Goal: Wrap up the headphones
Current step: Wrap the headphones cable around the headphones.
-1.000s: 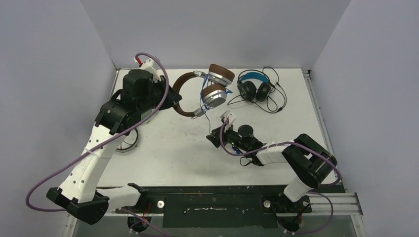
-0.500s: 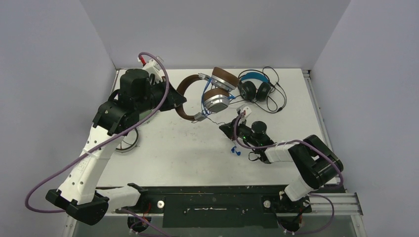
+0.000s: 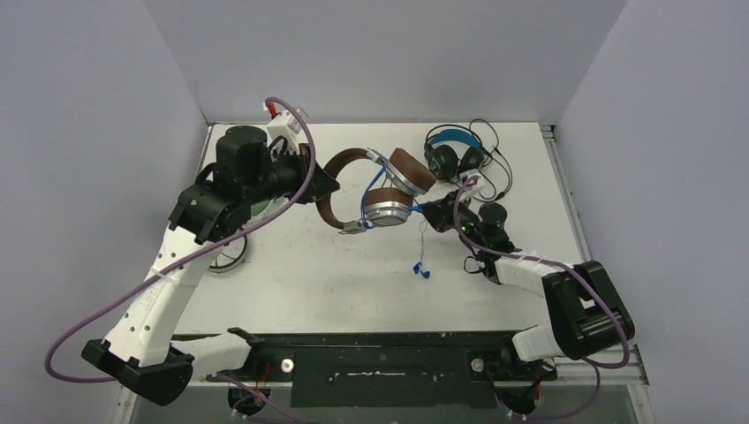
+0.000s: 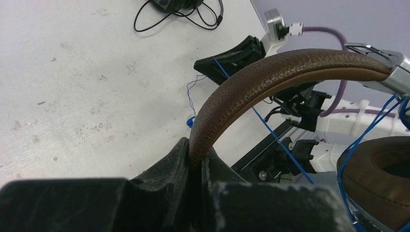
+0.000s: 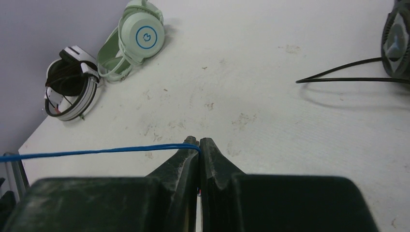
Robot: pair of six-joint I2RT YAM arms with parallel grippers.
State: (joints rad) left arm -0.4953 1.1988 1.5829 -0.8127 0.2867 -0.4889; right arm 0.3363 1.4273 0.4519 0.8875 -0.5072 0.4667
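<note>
- Left edge of surface [image 5: 290, 72]: white striped headset [image 5: 72, 89] and mint green headset [image 5: 135, 38]. No loose cord shows; judged done.
- Left end effector [image 4: 196, 159]: clamped on the headband of the brown headset [image 3: 389, 190], which is held raised at centre.
- Right end effector [image 5: 199, 143]: fingers together on that headset's blue cord [image 5: 96, 151], which is drawn taut. Winding judged in progress.
- Far right: black headset [image 3: 452, 157]. Its cord sprawls loose; wrapping remains to be done.
</note>
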